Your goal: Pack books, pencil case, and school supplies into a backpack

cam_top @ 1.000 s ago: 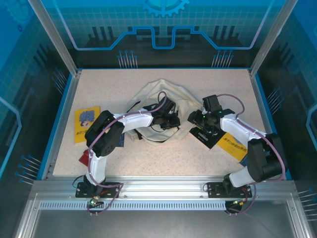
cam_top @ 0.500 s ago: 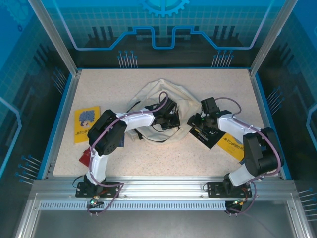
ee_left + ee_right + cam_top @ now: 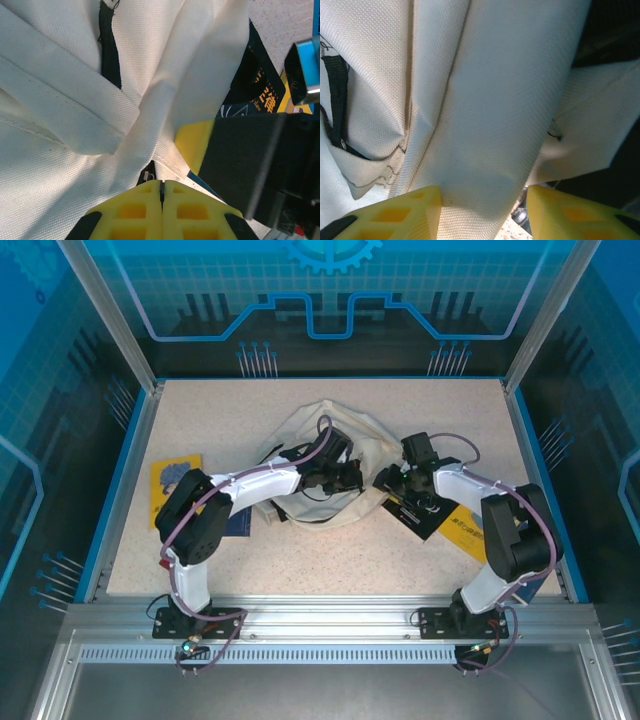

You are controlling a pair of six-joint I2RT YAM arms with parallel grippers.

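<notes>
Left gripper (image 3: 161,184) pressing shut against backpack (image 3: 75,100) fabric; right gripper (image 3: 484,200) straddling fold, half-parted, grip unclear; navy book (image 3: 262,92) lying just beside backpack, nearer left arm.

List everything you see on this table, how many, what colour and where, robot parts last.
backpack: one, cream-white with black straps, table centre.
yellow books: two, yellow, one by the left edge, the other under the right arm.
navy books: two, dark navy, one partly under the left arm, the other near-right by the right arm.
black flat item: one, black with lettering, overlapping the right yellow book.
red item: one, red, near-left, mostly hidden by the left arm.
table: one, speckled beige, blue rim.
left gripper: one, yellow jaws shut, against the backpack.
right gripper: one, yellow jaws half-open around a backpack fold.
</notes>
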